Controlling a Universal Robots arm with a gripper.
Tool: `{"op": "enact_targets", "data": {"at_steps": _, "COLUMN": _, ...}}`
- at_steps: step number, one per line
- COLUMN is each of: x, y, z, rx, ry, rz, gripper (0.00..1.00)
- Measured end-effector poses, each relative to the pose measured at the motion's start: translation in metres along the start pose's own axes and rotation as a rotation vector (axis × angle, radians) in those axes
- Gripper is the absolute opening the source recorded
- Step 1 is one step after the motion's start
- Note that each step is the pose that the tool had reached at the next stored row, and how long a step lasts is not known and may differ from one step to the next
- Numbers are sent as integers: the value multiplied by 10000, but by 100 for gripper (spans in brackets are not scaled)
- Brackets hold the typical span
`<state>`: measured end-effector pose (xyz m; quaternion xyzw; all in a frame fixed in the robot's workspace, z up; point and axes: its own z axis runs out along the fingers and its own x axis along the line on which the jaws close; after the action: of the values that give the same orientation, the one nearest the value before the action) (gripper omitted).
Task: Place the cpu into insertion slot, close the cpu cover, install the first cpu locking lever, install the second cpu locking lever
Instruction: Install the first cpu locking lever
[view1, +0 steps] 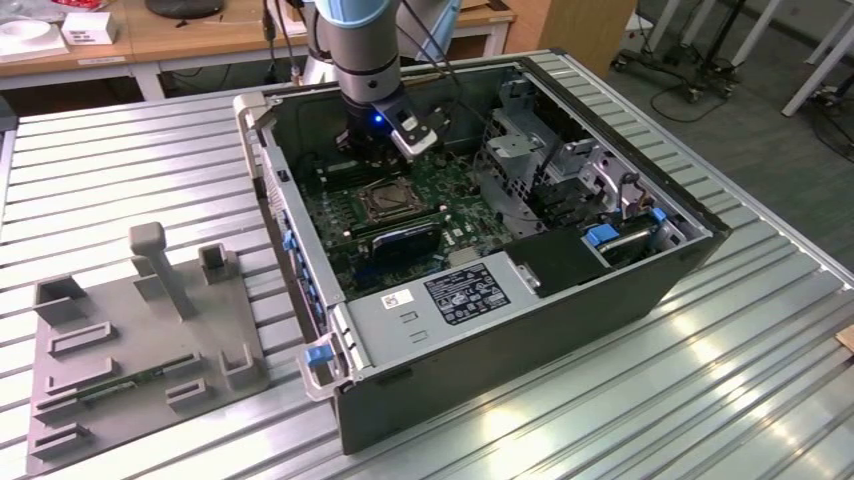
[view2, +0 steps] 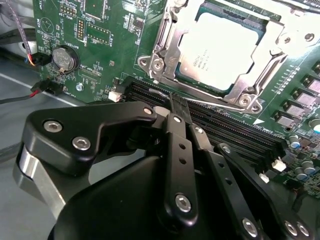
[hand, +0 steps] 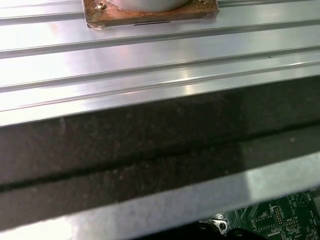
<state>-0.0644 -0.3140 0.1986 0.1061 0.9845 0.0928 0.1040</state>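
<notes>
While arm reaches down into case, fingers (view2: 176, 107) pressed together, empty, near cpu (view2: 220, 52) under cpu cover (view2: 167, 42).

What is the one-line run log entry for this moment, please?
pale silver square cpu: seated in socket | silvery metal frame cpu cover: closed | gripper: fingers shut, empty, above green motherboard

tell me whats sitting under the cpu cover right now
In the second wrist view the cpu lies in the socket, its pale face showing through the open middle of the cpu cover. The cover's frame hides the chip's edges and the socket beneath.
</notes>
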Motion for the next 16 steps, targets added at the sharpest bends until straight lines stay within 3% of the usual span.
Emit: {"op": "enact_targets", "data": {"at_steps": 16, "x": -2, "y": -40, "z": 22, "rx": -5, "ry": -13, "rz": -2, "gripper": 11}}
